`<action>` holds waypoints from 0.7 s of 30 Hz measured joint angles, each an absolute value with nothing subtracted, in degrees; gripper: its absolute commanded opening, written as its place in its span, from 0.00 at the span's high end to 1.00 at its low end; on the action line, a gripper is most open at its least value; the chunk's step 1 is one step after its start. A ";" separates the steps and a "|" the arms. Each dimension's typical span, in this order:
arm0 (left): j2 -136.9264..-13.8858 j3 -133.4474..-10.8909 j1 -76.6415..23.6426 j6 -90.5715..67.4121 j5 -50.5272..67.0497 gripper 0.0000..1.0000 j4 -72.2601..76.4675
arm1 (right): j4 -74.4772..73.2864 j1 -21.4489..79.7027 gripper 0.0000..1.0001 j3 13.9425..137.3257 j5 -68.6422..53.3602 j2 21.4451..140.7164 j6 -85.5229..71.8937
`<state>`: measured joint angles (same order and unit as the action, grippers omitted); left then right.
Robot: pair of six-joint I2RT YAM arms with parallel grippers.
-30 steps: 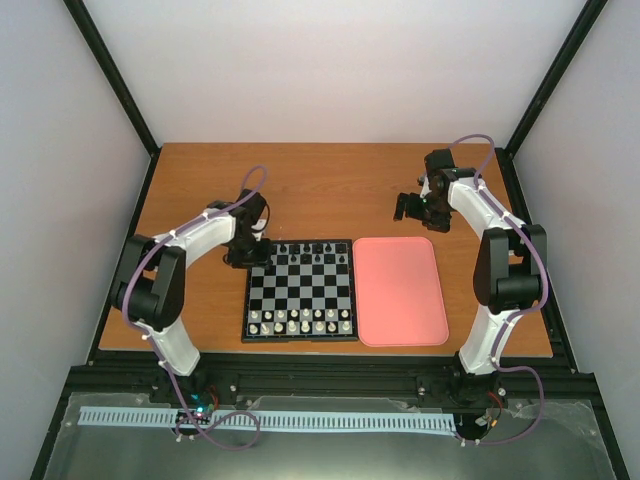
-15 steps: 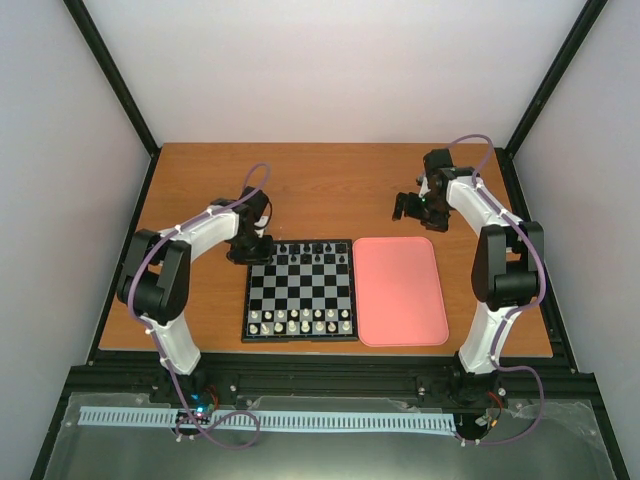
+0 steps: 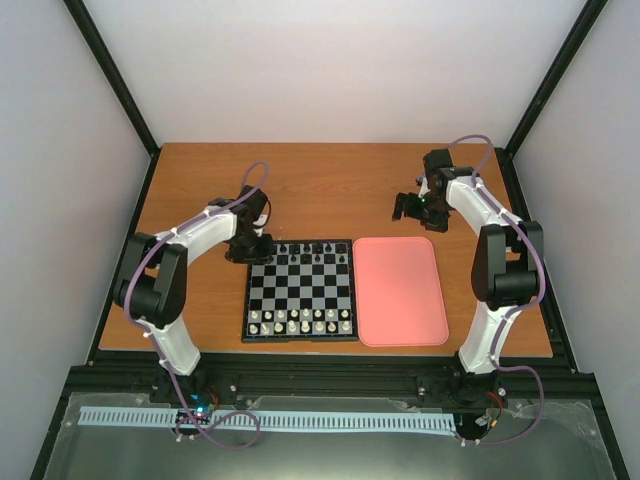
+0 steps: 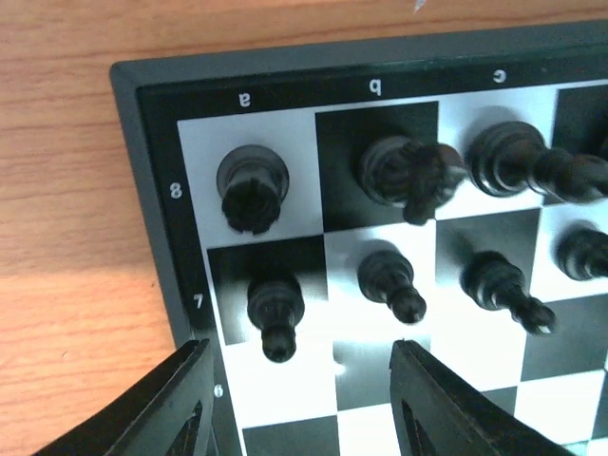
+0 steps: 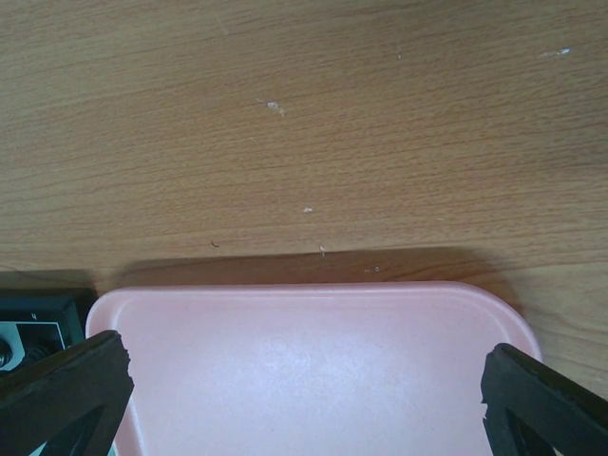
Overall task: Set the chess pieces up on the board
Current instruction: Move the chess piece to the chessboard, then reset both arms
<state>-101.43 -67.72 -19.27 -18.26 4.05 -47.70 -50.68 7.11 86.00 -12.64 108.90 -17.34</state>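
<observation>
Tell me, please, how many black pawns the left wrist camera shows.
4, along rank 7: first pawn, second pawn, third pawn, fourth pawn cut by the right edge. Others may be hidden.

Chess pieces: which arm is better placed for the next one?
Left. The left pincer hangs open over the board beside the chess pieces; the right pincer is by the pink tray.

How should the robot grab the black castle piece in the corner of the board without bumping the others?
Probably from straight above. The rook stands upright on the corner square of the board, so pinch its round body just under the notched top. Squeeze sideways: the border side is free and there is a gap before the knight. The pawn crowds the other way.
</observation>
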 measured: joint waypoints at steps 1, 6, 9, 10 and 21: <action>-100.71 -67.51 -19.27 -18.26 4.05 0.46 -47.86 | -50.70 7.16 0.00 86.00 -12.67 108.90 -17.34; -95.26 -66.59 -19.27 -18.26 4.05 0.44 -50.04 | -50.78 7.35 0.00 86.00 -12.67 108.90 -17.39; -91.81 -66.59 -19.27 -18.22 3.66 0.44 -51.35 | -50.76 7.60 0.00 86.00 -12.67 108.90 -17.43; -90.98 -66.59 -19.27 -18.22 3.36 0.44 -51.59 | -50.76 7.75 0.00 86.00 -12.69 108.90 -17.43; -94.39 -69.56 -19.27 -18.70 3.64 0.43 -52.18 | -51.35 8.86 0.00 87.29 -12.73 108.90 -18.02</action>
<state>-94.39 -69.56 -19.27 -18.70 3.64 -52.18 -51.35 8.86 87.29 -12.73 108.90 -18.02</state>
